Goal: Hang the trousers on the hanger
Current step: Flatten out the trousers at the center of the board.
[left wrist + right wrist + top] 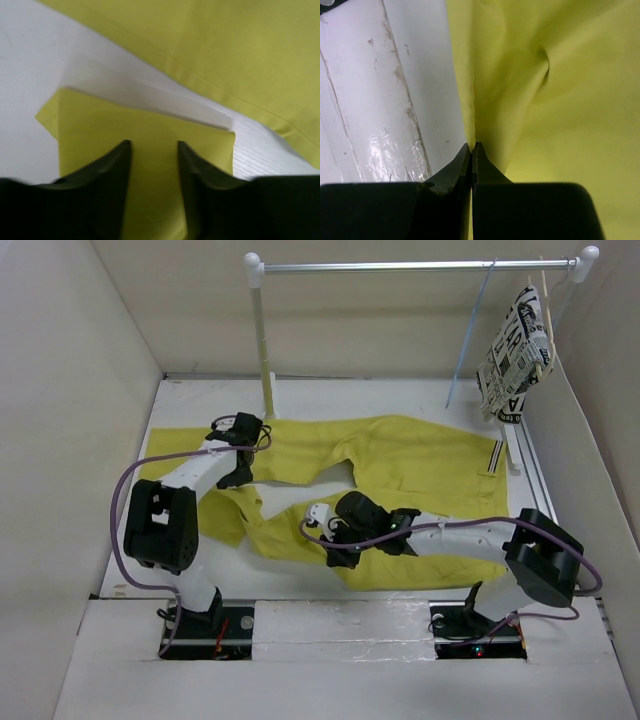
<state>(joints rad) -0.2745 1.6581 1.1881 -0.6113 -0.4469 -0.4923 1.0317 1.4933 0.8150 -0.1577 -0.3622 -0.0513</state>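
Observation:
The yellow trousers (420,465) lie spread on the white table, waist to the right and legs to the left; the near leg is rumpled and folded. My left gripper (238,472) stands open over a folded flap of trouser leg (150,135), its fingers (112,170) apart with the fabric lying between and under them. My right gripper (338,552) is shut on the edge of the near leg (545,110), a sliver of yellow cloth pinched between the closed fingertips (462,160). The light-blue hanger (470,335) hangs bare from the rail at the back right.
A metal rail (400,266) on a white post (264,350) spans the back. A wooden hanger with newspaper-print cloth (515,355) hangs at its right end. White walls close in both sides of the table (200,400).

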